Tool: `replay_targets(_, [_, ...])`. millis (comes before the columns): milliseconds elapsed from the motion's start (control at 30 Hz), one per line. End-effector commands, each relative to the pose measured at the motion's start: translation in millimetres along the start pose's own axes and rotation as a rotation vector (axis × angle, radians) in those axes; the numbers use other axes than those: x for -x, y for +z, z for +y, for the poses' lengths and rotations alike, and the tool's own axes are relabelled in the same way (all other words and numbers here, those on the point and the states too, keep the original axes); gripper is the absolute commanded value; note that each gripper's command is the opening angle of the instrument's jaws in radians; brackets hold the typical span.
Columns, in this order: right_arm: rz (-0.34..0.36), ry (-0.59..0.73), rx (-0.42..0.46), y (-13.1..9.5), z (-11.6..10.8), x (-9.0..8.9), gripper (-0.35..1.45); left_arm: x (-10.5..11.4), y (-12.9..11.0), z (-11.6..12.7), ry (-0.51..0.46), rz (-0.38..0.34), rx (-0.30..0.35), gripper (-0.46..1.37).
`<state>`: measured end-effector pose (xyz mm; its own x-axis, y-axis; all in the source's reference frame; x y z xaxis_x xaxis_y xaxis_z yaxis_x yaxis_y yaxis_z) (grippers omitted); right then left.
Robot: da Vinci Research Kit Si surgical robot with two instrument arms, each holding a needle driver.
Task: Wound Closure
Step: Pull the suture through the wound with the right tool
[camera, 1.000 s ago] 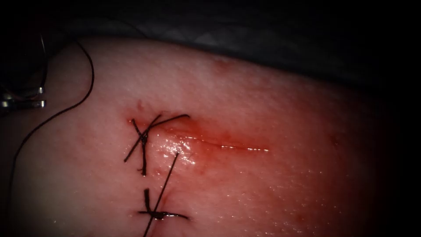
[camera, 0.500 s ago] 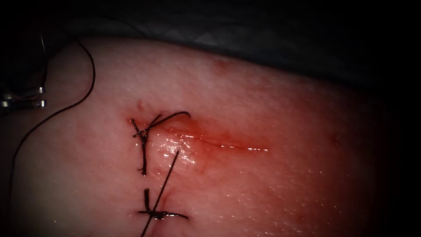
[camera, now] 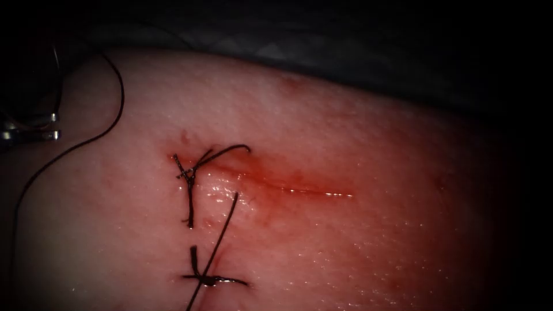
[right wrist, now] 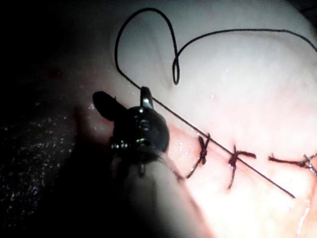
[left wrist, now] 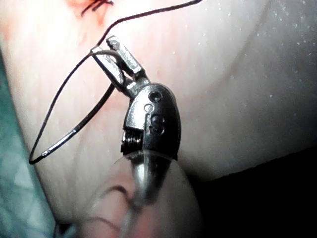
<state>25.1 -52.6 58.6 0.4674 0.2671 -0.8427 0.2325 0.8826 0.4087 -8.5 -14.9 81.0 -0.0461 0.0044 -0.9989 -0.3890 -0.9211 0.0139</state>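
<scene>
My left tool (left wrist: 115,53) gripped the curved needle (left wrist: 101,51) toward its tip, clear of the tissue (camera: 357,138). My right tool (right wrist: 121,106) stood apart, empty. I judged a mid-curve regrip wise.

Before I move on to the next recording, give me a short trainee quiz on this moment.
1. How many knotted stitches does the endoscope view show?
2. The right tool has its jaws: A) shut on thread, B) open, holding nothing, C) shut on tissue.
3. True or false: in the endoscope view, the left tool sits right of the cut.
Key: 1) two; 2) B; 3) false, it is on the left.
</scene>
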Motion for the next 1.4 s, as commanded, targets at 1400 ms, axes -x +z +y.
replay_targets(1400, [-0.146,-0.198,0.492,2.3,25.6,23.8,1.11,0.1,0.5,0.6,-0.002,0.001,0.009,-0.35])
